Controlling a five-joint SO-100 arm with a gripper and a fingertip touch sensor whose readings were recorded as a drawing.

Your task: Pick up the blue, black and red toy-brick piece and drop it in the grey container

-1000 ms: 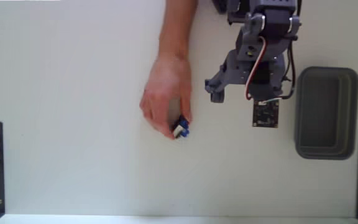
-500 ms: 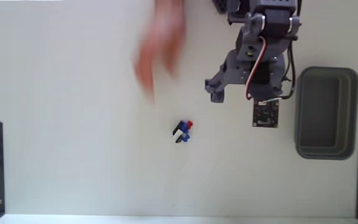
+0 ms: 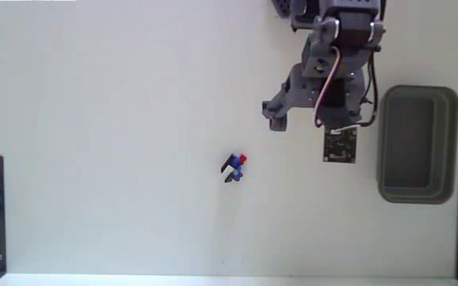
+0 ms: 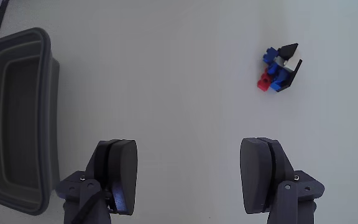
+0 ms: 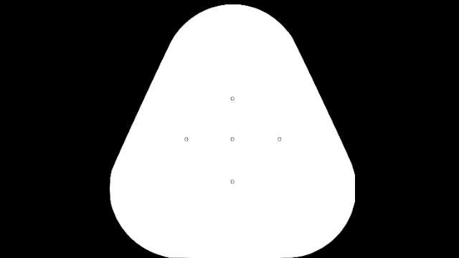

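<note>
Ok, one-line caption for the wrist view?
Open jaws above the table, toy-brick piece ahead at right, empty grey container at left.

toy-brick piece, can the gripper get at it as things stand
Probably yes: the toy-brick piece lies alone on bare table, nothing between it and the open gripper, which holds nothing.

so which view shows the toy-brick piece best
The wrist view: the toy-brick piece is large enough there to tell its blue, red, black and white parts apart. In the fixed view it is only a tiny coloured cluster on the table.
</note>
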